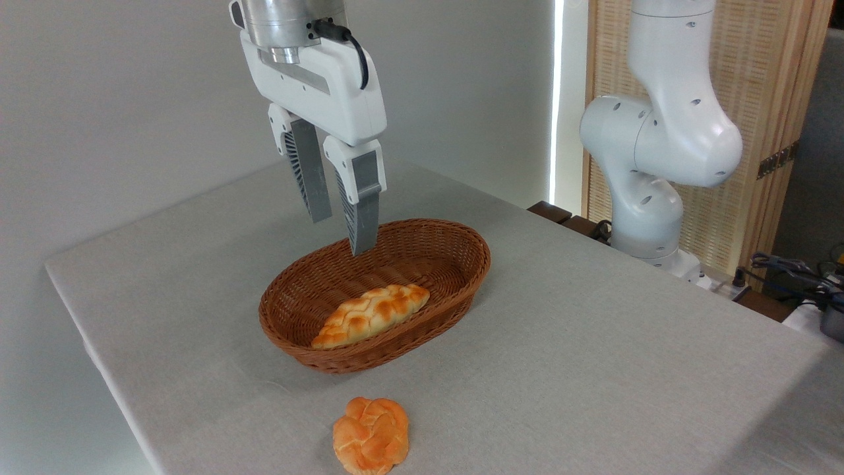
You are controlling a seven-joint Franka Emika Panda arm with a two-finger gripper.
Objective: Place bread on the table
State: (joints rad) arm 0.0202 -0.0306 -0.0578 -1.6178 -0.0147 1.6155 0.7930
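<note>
Bread [370, 435]: I see it lying on the table [593, 343] near the front edge, just clear of the wicker basket [461, 254]. Braided loaf [370, 315]: inside the basket. Gripper [341, 234]: I see it raised over the basket's rear rim, fingers wide apart, holding nothing.

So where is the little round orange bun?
The small round orange bun sits on the grey table, near its front edge, just in front of the brown wicker basket.
</note>
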